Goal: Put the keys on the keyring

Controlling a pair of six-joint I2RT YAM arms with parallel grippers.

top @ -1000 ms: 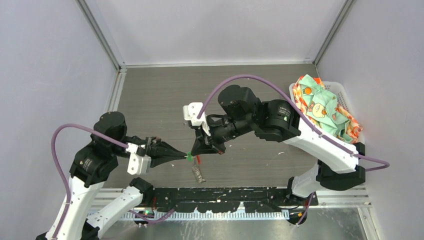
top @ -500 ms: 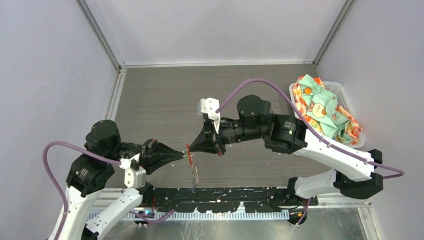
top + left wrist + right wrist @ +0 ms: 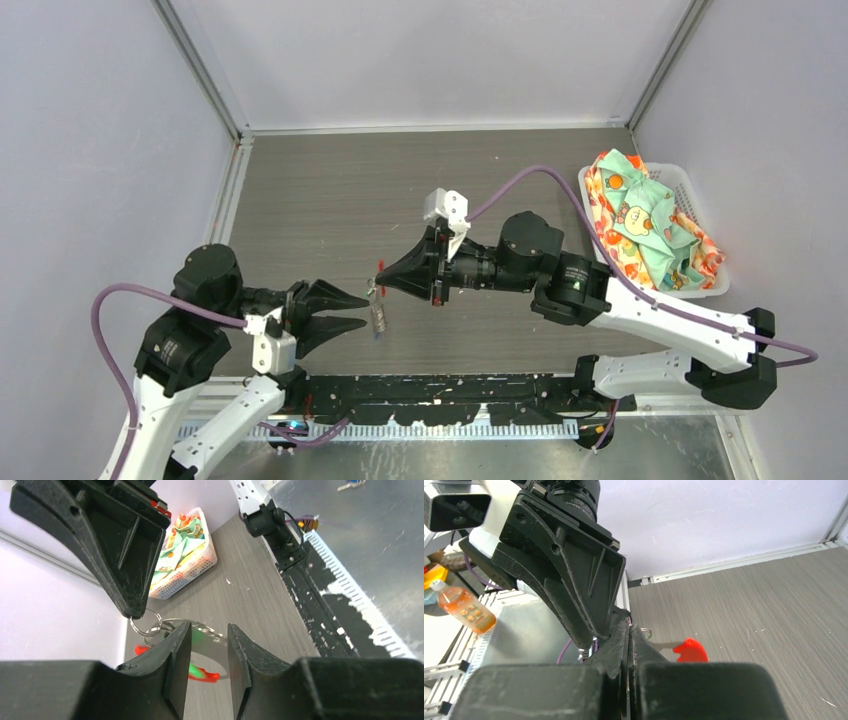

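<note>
Both grippers are seen at the keyring [image 3: 378,314]: the right gripper [image 3: 380,284] is clamped on it, the left gripper [image 3: 365,310] is held partly parted beside it.

A grey, wood-grained worktop [image 3: 320,200] is shown, closed in by pale panels on three sides. A white perforated basket [image 3: 688,196] is set directly on it at the right-hand edge and is heaped with crumpled cloth [image 3: 645,215] printed in mint green and orange. To the left of the basket, a few small pale specks [image 3: 227,581] are scattered over the boards. Nearer than the basket, along the front edge, a black mounting strip [image 3: 450,385] is laid across the worktop's width.
</note>
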